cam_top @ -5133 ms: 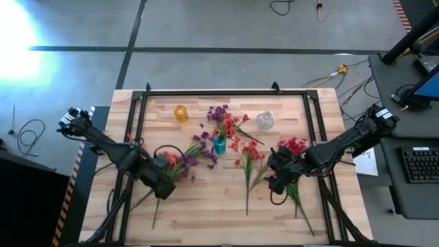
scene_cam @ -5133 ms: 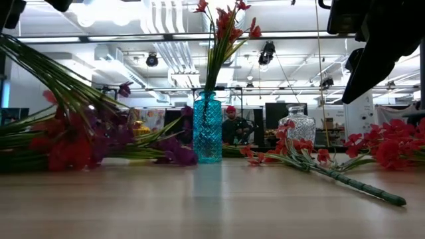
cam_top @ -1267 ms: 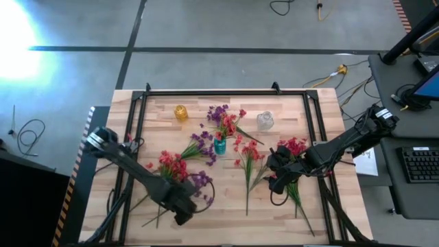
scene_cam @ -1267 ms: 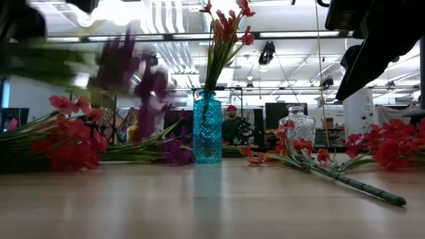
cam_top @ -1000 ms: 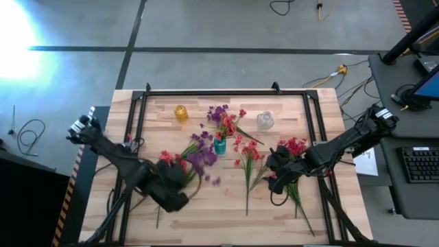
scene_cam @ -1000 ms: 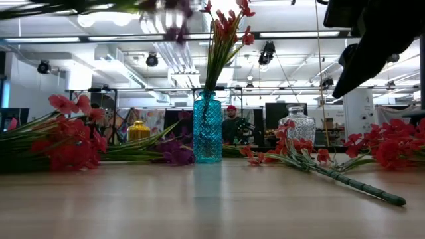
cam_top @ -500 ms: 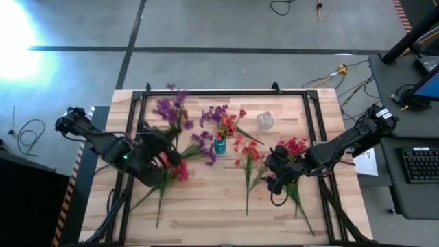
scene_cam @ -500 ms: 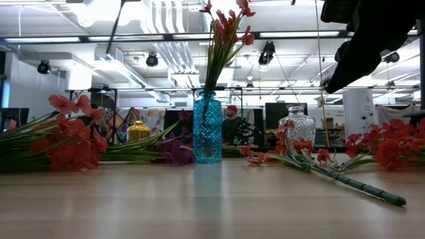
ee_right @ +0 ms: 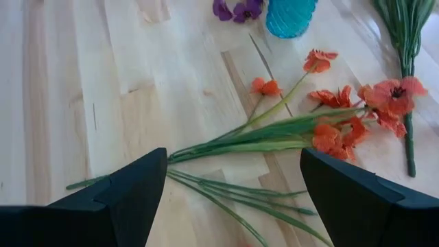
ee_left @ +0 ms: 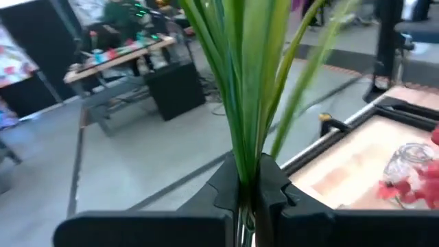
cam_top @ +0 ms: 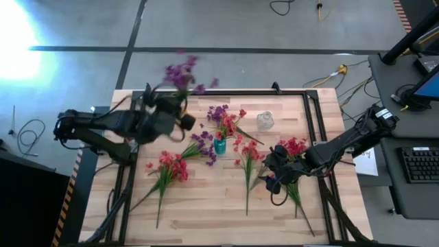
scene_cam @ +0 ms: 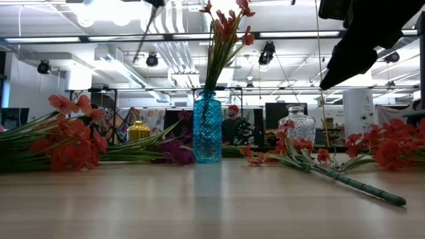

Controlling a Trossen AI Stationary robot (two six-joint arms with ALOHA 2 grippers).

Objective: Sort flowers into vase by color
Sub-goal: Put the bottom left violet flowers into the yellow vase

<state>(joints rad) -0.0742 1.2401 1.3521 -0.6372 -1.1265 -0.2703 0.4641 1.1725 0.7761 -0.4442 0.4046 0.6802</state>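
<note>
My left gripper (cam_top: 177, 118) is raised over the table's far left part, shut on a purple flower sprig whose blossoms (cam_top: 182, 72) reach out past the far edge. The yellow vase (scene_cam: 138, 130) shows only in the low view. The teal vase (cam_top: 219, 145) stands mid-table with red and purple sprigs upright in it. A clear vase (cam_top: 265, 121) stands farther right. Red sprigs (cam_top: 168, 168) and purple sprigs (cam_top: 202, 144) lie flat on the wood. My right gripper (ee_right: 233, 206) hangs open above a red sprig (ee_right: 288, 134) lying on the table's right part. My left gripper pinches the purple sprig's bundle of green stems (ee_left: 248, 161) between its two fingers (ee_left: 274, 189). The stems run on forward out of the fingertips toward the blossoms. The sprig is lifted clear of the table, with its blossom end beyond the table's far edge.
More red sprigs (cam_top: 248, 156) lie between the teal vase and my right gripper, another bunch (cam_top: 293, 146) just past it. A black frame (cam_top: 226, 92) runs along the far edge and both sides. Bare wood (cam_top: 206, 206) lies along the near edge.
My left gripper has carried the purple sprig from the near left part of the table up and toward the far edge, turning so that the blossoms swing from over the table's middle to beyond the far edge. The sprigs on the table have stayed put.
</note>
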